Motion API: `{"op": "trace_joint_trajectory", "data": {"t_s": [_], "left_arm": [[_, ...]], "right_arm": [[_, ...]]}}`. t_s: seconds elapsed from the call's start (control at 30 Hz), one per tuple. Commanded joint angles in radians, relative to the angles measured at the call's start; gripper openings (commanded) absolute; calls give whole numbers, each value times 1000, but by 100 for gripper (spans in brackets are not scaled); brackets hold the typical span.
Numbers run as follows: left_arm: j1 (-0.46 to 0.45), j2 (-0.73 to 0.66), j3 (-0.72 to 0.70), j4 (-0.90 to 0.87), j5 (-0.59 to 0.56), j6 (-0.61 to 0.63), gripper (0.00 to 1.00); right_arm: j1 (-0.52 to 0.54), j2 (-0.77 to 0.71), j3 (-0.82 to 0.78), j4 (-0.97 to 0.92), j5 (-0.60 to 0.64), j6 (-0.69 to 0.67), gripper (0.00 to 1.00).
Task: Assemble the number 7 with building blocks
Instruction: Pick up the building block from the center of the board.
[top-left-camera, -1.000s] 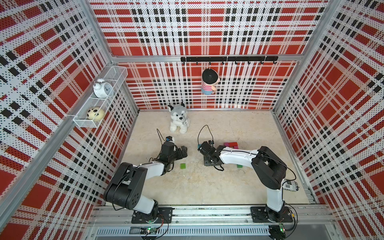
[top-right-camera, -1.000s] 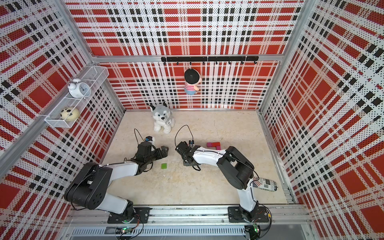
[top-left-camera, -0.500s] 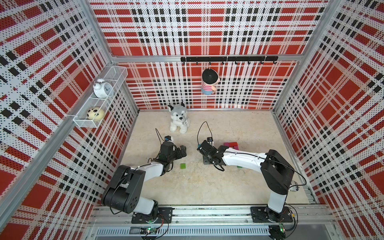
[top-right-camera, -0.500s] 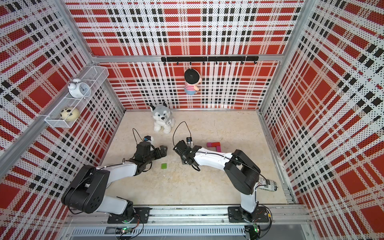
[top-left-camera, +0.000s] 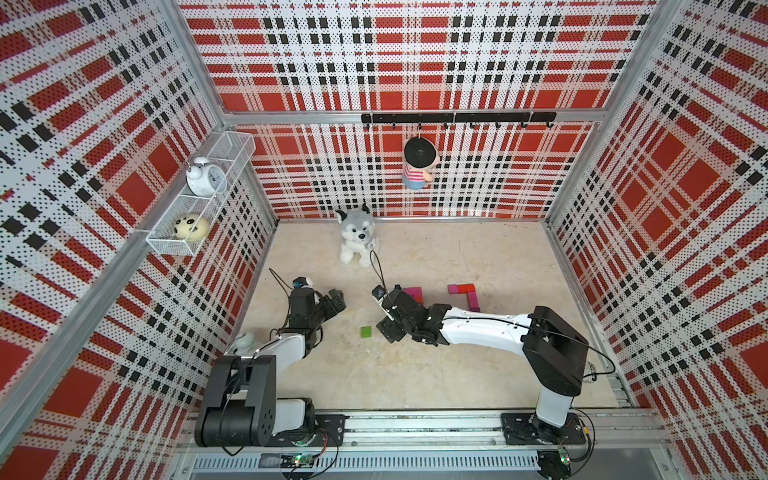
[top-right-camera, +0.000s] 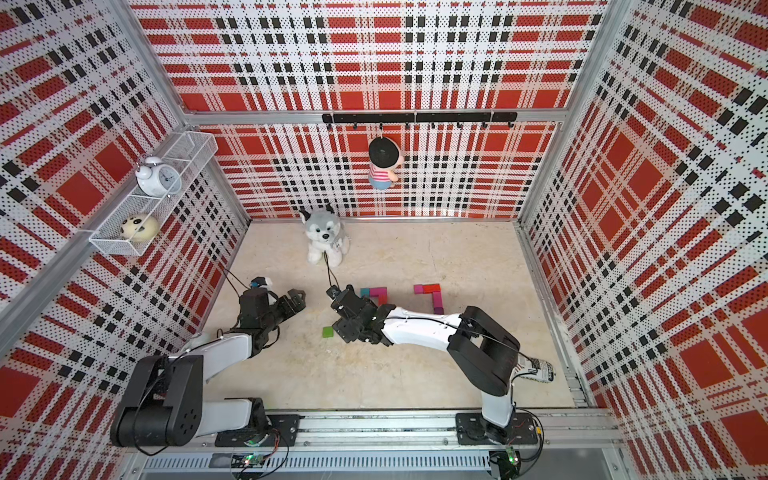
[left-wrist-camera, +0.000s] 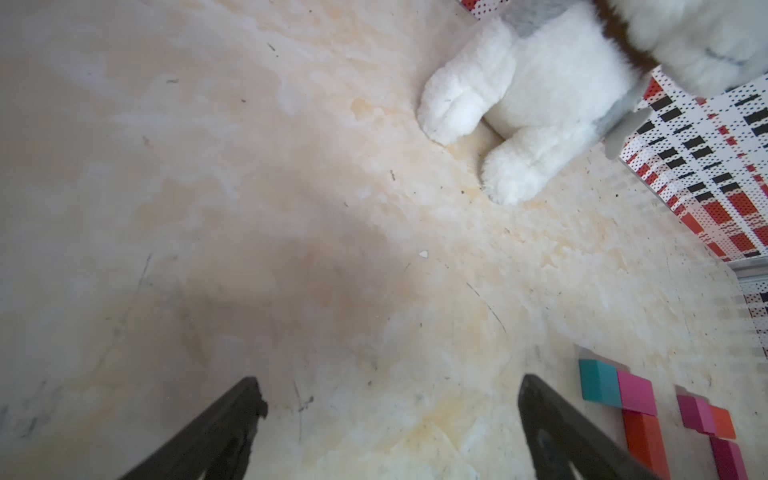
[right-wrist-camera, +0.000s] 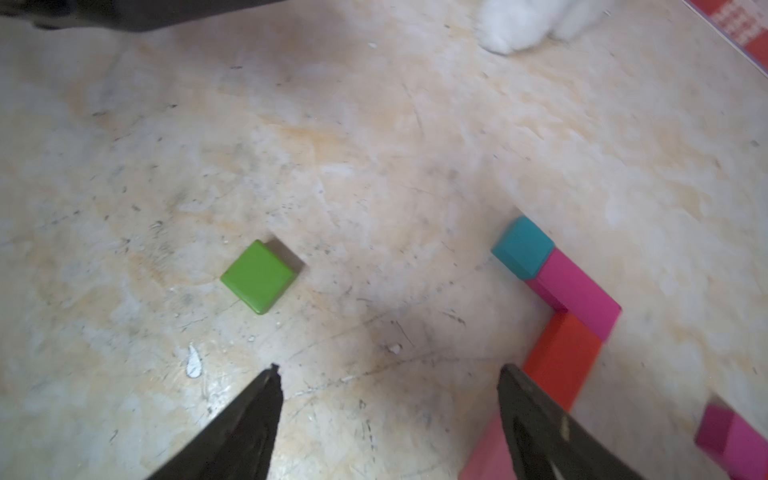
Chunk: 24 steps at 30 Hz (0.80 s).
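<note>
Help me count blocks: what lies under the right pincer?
The right pincer hangs open over bare floor. A red-orange block and a pink block run behind one finger, their ends hidden.

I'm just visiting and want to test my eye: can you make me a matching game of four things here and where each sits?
Things: 1 green block; 2 alarm clock; 3 plush dog; 4 doll.
Places: A hanging from the hook rail; B lying alone on the floor; C in the wire shelf; D sitting by the back wall.
Pairs: 1-B, 2-C, 3-D, 4-A.
</note>
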Motion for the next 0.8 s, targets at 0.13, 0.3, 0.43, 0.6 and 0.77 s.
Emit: {"op": "trace_joint_trajectory", "data": {"t_s": [0.13, 0.3, 0.43, 0.6, 0.77], "left_arm": [[31, -17, -18, 20, 35, -4, 98], [55, 8, -26, 47, 72, -18, 98], [76, 29, -34, 74, 102, -28, 98], [110, 59, -50, 124, 166, -57, 98], [114, 63, -55, 131, 166, -60, 98]], "right_arm": [[0, 121, 66, 73, -244, -338, 82], [-6, 181, 115, 52, -345, -404, 72], [-15, 200, 117, 75, -402, -413, 72], [-29, 230, 130, 85, -444, -429, 72], [-41, 266, 154, 83, -473, -443, 72]]}}
